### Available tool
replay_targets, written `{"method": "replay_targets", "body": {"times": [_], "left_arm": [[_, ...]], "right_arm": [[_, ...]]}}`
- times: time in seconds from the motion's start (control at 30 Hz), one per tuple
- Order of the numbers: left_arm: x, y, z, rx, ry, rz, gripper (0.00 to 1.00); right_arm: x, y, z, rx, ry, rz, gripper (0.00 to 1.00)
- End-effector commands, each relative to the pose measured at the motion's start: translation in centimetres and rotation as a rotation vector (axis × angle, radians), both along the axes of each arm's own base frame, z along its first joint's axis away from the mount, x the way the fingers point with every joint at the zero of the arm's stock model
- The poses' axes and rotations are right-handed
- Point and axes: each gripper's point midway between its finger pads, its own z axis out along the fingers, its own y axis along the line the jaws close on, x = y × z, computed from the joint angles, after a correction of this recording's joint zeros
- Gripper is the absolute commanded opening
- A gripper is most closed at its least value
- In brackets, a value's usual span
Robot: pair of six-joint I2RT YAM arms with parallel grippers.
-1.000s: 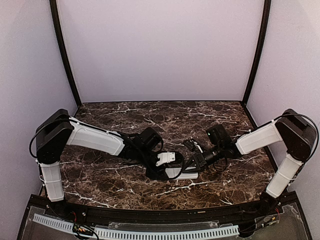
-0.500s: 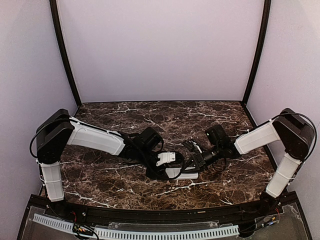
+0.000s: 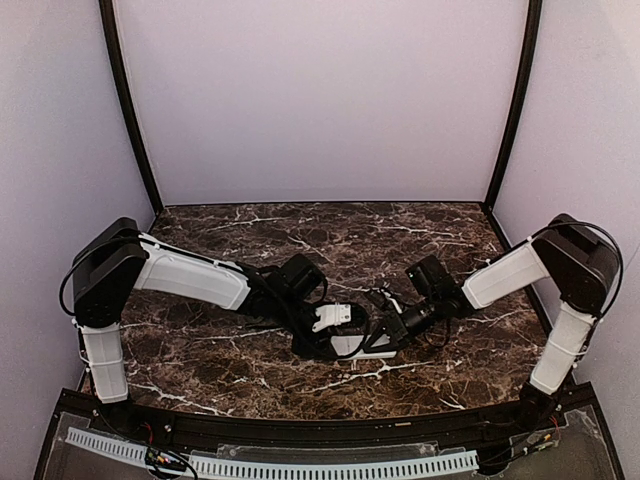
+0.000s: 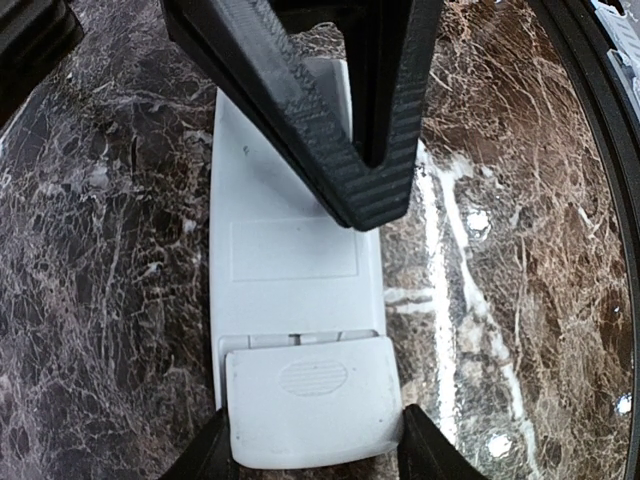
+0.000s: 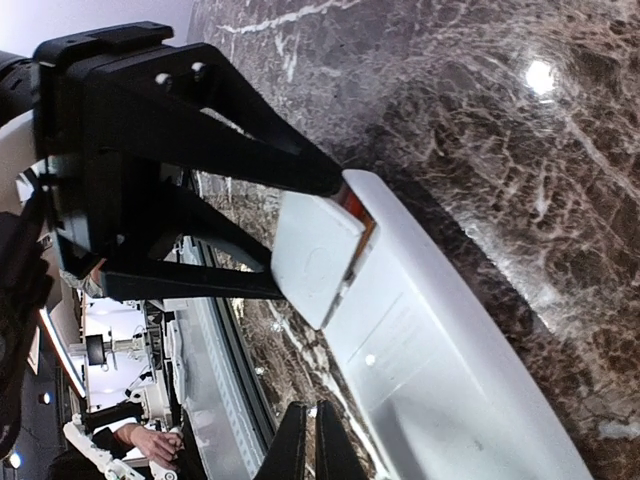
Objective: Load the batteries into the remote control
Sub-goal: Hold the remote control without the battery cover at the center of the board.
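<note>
The remote control (image 4: 290, 250) lies back up on the marble table; it also shows in the top view (image 3: 368, 348). Its battery cover (image 4: 312, 400) sits at the near end, slightly raised and not flush. In the right wrist view an orange-red battery (image 5: 353, 205) shows in the gap under the cover (image 5: 315, 255). My left gripper (image 4: 315, 455) is shut on the remote's cover end, one finger on each side. My right gripper (image 5: 310, 440) is shut and empty; in the left wrist view its joined fingertips (image 4: 375, 195) hover above the remote's back.
The dark marble table (image 3: 250, 240) is enclosed by lilac walls and black corner posts. A black rail (image 3: 300, 425) runs along the near edge. Both arms meet at the table's middle front, close together.
My right arm has shifted slightly left, bringing its shut gripper closer over the remote. The left arm and the remote have stayed in place.
</note>
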Motion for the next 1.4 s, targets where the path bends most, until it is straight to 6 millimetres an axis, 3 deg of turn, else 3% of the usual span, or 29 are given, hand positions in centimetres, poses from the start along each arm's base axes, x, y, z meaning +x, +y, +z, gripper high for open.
{"method": "replay_targets", "body": {"times": [0.0,0.27,1.2,1.37], "left_arm": [[0.0,0.3,0.4,0.018,0.014,0.0,0.38],[0.4,0.5,0.5,0.019,0.007,0.012,0.38],[1.2,0.1,-1.0,0.085,-0.012,-0.043,0.4],[1.3,0.0,-0.1,0.086,-0.022,-0.048,0.38]], "right_arm": [[0.3,-0.1,-1.8,-0.06,-0.018,-0.001,0.04],[0.2,-0.5,-3.1,-0.103,-0.009,-0.006,0.04],[0.4,-0.8,-3.9,-0.114,-0.007,0.012,0.02],[0.5,-1.0,-4.2,-0.121,-0.006,0.013,0.02]]}}
